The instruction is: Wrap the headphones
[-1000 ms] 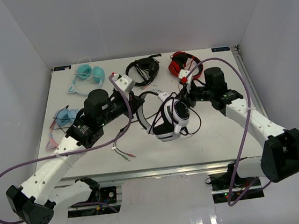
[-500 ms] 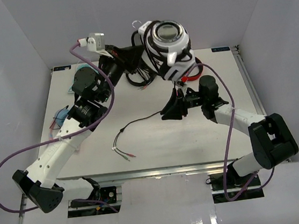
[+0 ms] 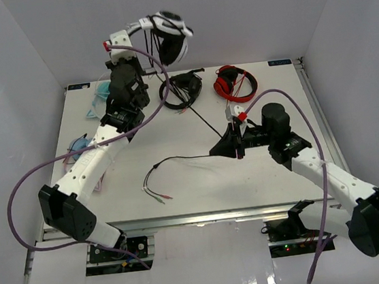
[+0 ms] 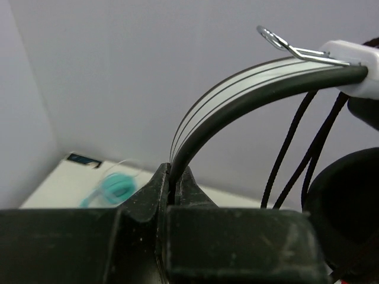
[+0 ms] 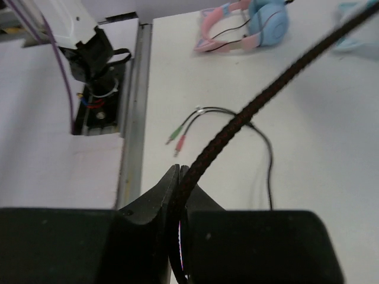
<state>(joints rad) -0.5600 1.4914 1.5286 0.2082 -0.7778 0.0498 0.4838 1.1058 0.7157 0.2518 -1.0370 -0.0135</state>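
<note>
Up and away to the left since half a second ago: my left arm has swung the white-and-black over-ear headphones (image 3: 169, 36) high, above and left of the red over-ear headphones (image 3: 234, 82) lying flat. My left gripper (image 4: 173, 177) is clamped on the white headband (image 4: 237, 94), earcups dangling. My right gripper (image 5: 179, 174) has just snapped closed on the thin black braided cable (image 5: 249, 112), well above the white table (image 3: 203, 202), on the near side of the red pair. The cable runs taut between my two grips, and the coloured plugs (image 3: 158, 195) trail on the table.

I judge I'm tensioning the cable, wrapping already under way. Next I must lead the cable further round the headset, keeping tension and feeding slack without letting it slip.

My left arm is stretched up and back — my right is lower, elbow bent.
</note>
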